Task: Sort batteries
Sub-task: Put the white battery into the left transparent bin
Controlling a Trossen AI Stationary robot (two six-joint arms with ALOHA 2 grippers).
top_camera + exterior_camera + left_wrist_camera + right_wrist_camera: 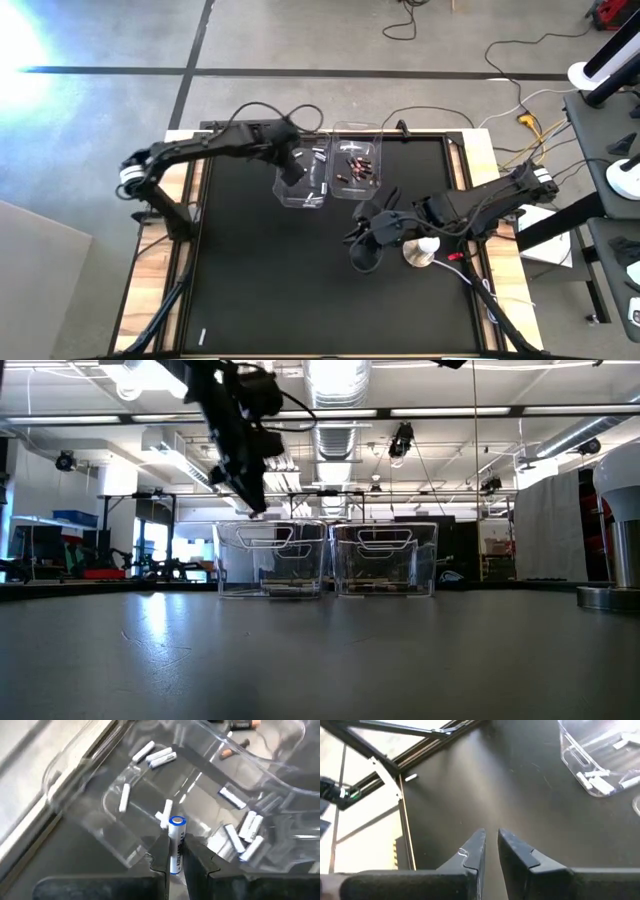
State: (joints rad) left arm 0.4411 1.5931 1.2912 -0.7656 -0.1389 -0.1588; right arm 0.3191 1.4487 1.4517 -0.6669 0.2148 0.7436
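Left tool (178, 851) clamped on one silvery-white battery (176, 842), held above the left clear bin (300, 178), which contains further silvery-white batteries (239, 835). Adjacent right bin (357, 170) contains dark, copper-ended batteries (357, 167). Right tool (491, 851) slightly open and empty, over bare black desk (270, 270), well apart from both bins.

Bright ceiling strip lights, floor glare, blurred wrist views

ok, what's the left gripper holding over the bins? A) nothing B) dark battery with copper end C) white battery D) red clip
C: in the left wrist view the left gripper is shut on a white battery, above the clear bin of white batteries.
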